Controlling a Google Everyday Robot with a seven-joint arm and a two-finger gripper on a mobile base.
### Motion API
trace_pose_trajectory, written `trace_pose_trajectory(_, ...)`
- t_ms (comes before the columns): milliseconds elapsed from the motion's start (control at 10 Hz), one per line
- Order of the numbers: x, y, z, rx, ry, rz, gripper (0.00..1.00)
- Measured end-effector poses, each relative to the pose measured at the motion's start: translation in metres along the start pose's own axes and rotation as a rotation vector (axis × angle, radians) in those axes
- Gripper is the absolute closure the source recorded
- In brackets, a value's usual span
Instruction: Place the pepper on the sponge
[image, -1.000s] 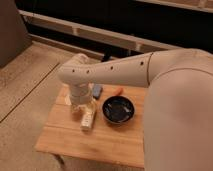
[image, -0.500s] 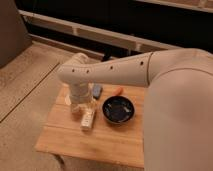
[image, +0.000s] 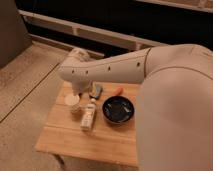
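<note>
Small wooden desk (image: 65, 140) on speckled floor (image: 30, 95), dark wall w/ pale rail behind. Arm (image: 115, 67) bends down over desk's left part. Claw (image: 75, 103) hovers there, released (mostly masked by the wrist). Sponge (image: 96, 91) just right of claw, on desk. Pepper (image: 117, 90) further right, past sponge and apart from it, on desk. Black bowl (image: 118, 109) right of claw, nearer cam. Pale bottle (image: 88, 114) lies flat just cam-side of claw.

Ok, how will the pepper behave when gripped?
The pepper looks small and elongated, so probably light and apt to roll. It lies close to the black bowl, which may crowd a grasp. The gripper hangs over the table, left of the sponge.
</note>
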Motion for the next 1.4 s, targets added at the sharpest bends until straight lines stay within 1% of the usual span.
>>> trace_pose_trajectory(100, -0.0031, -0.0048, 0.0015, 0.004, -0.010, 0.012, 0.35)
trace_pose_trajectory(500, -0.0039, -0.0039, 0.0008, 0.002, -0.014, 0.014, 0.35)
trace_pose_trajectory(600, -0.0061, -0.0048, 0.0006, 0.000, -0.019, 0.029, 0.35)
trace_pose_trajectory(700, -0.0081, -0.0087, 0.0009, 0.001, -0.021, 0.061, 0.35)
trace_pose_trajectory(1400, -0.0080, -0.0070, 0.0007, -0.002, -0.021, 0.063, 0.35)
